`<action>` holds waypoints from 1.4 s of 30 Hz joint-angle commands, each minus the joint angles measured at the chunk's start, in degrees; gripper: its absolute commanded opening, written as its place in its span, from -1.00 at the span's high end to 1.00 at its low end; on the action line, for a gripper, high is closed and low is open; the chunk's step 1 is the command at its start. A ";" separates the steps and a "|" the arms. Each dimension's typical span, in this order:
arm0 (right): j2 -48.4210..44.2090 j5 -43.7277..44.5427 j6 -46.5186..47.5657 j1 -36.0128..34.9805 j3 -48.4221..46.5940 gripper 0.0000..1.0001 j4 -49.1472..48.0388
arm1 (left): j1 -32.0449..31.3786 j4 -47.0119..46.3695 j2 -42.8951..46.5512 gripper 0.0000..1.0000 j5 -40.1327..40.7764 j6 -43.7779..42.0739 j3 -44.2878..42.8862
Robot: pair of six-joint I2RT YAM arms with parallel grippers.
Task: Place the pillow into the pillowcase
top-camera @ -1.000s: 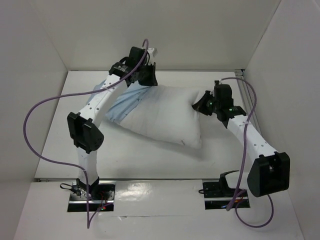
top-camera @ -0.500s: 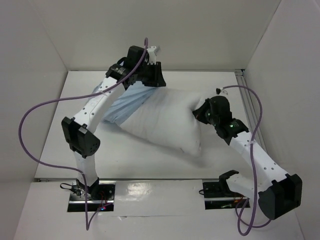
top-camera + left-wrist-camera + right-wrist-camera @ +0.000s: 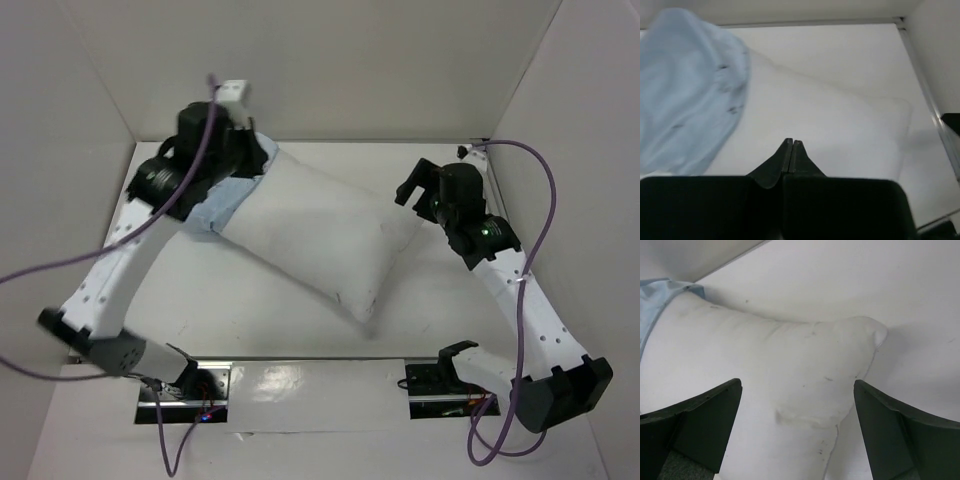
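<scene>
The plump white pillow (image 3: pixel 320 235) lies slantwise across the table, and its far-left end is tucked into the light blue pillowcase (image 3: pixel 222 200). My left gripper (image 3: pixel 252 160) hovers above that covered end. In the left wrist view it (image 3: pixel 791 143) is shut with nothing between its fingers, the pillowcase (image 3: pixel 685 100) is bunched on the left and the pillow (image 3: pixel 840 125) lies beyond. My right gripper (image 3: pixel 415 186) stands open just off the pillow's far-right corner. In the right wrist view its wide jaws (image 3: pixel 797 385) frame the pillow (image 3: pixel 765 355) without touching it. A strip of pillowcase (image 3: pixel 660 295) shows at far left.
White walls close in the table at the back and both sides. A metal rail (image 3: pixel 490 175) runs along the right wall. Purple cables (image 3: pixel 545 200) loop off both arms. The arm bases (image 3: pixel 185 385) sit at the near edge.
The right gripper has let go of the pillow's right corner, opened wide and drawn back. The left arm has swung left and up. The pillow now lies more stretched and slanted.
</scene>
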State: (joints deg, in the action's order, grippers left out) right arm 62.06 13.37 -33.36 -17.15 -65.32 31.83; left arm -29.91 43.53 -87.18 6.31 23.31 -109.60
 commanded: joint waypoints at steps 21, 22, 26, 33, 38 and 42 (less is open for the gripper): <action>0.16 -9.40 2.60 -0.96 6.78 -1.00 5.34 | 10.57 -36.66 17.41 -0.24 27.71 21.08 64.78; 0.95 -10.37 2.60 -0.96 6.78 -1.00 5.34 | 11.71 -38.41 16.43 -0.24 27.71 21.07 64.78; 2.09 -13.01 2.60 -1.57 6.78 -1.00 4.20 | 14.52 -42.99 11.42 -0.22 26.66 20.02 64.78; 2.62 -13.01 2.08 -2.72 9.25 -1.00 4.20 | 15.67 -42.83 6.93 -0.14 29.62 21.94 62.49; 4.20 -12.49 2.08 -2.72 9.86 -1.00 4.20 | 15.67 -44.14 11.41 -0.18 31.93 23.72 65.30; 5.96 -13.01 2.08 -3.24 9.86 -1.00 3.67 | 16.90 -49.76 13.52 -0.36 29.57 19.94 66.45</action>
State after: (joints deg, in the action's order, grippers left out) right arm 66.89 0.84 -31.66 -19.46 -55.83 37.08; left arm -14.31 1.04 -76.12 35.51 44.91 -43.75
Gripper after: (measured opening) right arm 0.999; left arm 0.671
